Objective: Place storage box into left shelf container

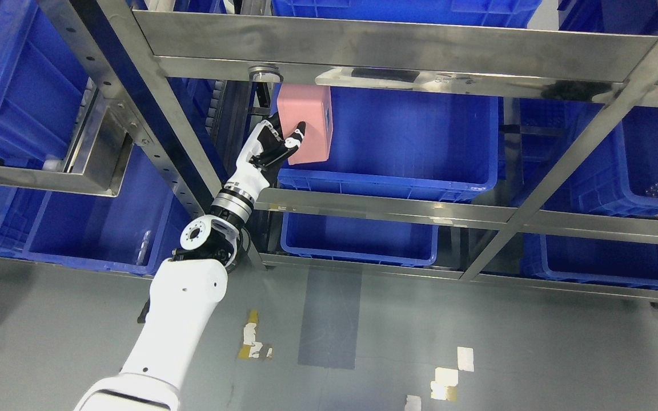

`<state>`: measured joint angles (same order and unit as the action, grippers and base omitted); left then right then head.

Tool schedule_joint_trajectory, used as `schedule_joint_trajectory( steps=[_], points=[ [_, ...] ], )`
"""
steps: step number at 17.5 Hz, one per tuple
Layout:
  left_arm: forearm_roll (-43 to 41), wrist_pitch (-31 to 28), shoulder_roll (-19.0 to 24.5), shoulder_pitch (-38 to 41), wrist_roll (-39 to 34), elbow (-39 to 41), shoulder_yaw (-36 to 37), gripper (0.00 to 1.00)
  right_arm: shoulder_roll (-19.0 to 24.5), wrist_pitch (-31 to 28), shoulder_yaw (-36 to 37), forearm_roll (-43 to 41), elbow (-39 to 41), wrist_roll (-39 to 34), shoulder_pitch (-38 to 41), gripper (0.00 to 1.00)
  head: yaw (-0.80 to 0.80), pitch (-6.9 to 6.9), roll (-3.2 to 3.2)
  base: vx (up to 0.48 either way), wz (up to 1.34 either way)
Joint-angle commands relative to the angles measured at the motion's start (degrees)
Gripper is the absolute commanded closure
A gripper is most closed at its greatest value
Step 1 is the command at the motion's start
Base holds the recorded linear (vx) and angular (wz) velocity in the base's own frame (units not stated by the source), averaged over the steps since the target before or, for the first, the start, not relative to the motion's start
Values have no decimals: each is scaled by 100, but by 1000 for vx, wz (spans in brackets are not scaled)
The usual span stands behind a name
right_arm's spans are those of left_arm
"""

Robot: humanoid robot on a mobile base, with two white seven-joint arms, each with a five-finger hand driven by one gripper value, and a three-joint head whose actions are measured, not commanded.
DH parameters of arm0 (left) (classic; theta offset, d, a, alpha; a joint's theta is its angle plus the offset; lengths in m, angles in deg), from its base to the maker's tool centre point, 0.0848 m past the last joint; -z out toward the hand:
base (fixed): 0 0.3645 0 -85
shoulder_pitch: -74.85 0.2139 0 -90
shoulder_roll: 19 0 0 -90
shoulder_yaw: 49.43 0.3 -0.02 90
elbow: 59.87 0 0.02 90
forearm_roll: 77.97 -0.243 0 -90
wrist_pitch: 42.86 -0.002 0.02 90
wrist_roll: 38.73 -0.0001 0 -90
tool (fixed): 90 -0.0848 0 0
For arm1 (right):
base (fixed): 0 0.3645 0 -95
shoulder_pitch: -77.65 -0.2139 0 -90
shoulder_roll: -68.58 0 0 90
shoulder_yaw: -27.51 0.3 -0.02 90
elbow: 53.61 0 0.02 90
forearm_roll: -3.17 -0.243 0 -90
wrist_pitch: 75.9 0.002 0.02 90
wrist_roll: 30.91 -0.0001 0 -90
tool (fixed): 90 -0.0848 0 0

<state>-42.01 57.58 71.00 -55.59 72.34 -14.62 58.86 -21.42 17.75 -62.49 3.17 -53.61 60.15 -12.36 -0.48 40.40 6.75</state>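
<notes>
A pink storage box (309, 123) hangs over the left end of a blue shelf container (403, 148) on the middle shelf level. My left hand (275, 144) is shut on the box, its black-and-white fingers (293, 136) wrapped around the box's left side and front. The white left arm (183, 308) rises from the lower left, passing in front of the steel upright. The box is tilted slightly and sits just under the upper steel rail (397, 80). The right arm does not show.
A steel rack (374, 208) with slanted uprights holds several blue bins: large ones at the left (95, 228), one below (357, 237), others at the right (637, 165). Grey floor with tape marks (255, 342) lies in front.
</notes>
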Motion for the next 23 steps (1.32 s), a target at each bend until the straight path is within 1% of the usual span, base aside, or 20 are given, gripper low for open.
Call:
schedule_joint_trajectory(
  steps=[1,3,6,7,8,9,10,12,13,14,15,18,20,21,23],
  points=[
    [78,-121,100,-324,2,-1150,34,94,-100,4,17,-9,100,-36,-35,0,0,0,0,0,0],
    [51,-121,100,-341,2,-1150,183,92,-100,4,17,-9,100,-27,-35,0,0,0,0,0,0],
    [-28,-113,100,-350,2,-1063,552,87,-100,4,17,-9,100,-27,-35,0,0,0,0,0,0],
    [-37,-113,100,-376,2,-967,649,79,-100,4,17,-9,100,-36,-35,0,0,0,0,0,0],
    [-45,-113,100,-420,2,-905,780,66,-100,4,17,-9,100,-27,-35,0,0,0,0,0,0],
    [-115,-113,100,-446,2,-896,990,50,-100,4,17,-9,100,-27,-35,0,0,0,0,0,0],
    [-238,-95,100,-447,-7,-896,1062,42,-100,4,17,-9,100,-36,-44,0,0,0,0,0,0],
    [-309,-16,100,-508,-33,-896,1054,29,-100,4,17,-9,100,-36,-35,0,0,0,0,0,0],
    [-309,45,100,-569,-51,-887,1037,18,-100,4,17,-9,100,-36,-35,0,0,0,0,0,0],
    [-309,246,100,-596,-68,-852,932,6,-100,4,17,-9,100,-27,-35,0,0,0,0,0,0],
    [-309,439,100,-596,-77,-756,800,1,-100,4,17,-9,100,-27,-35,0,0,0,0,0,0],
    [-318,897,100,-334,-95,-388,431,1,-100,4,17,-9,100,-36,-35,0,0,0,0,0,0],
    [-327,1021,100,-18,-104,148,-51,1,-100,4,17,-9,100,-27,-35,0,0,0,0,0,0],
    [-362,1039,100,254,-104,577,-245,1,-100,4,17,-9,100,-36,-35,0,0,0,0,0,0],
    [-1245,1048,100,1507,-104,2365,-710,1,-100,4,17,-9,100,-27,-35,0,0,0,0,0,0]
  ],
)
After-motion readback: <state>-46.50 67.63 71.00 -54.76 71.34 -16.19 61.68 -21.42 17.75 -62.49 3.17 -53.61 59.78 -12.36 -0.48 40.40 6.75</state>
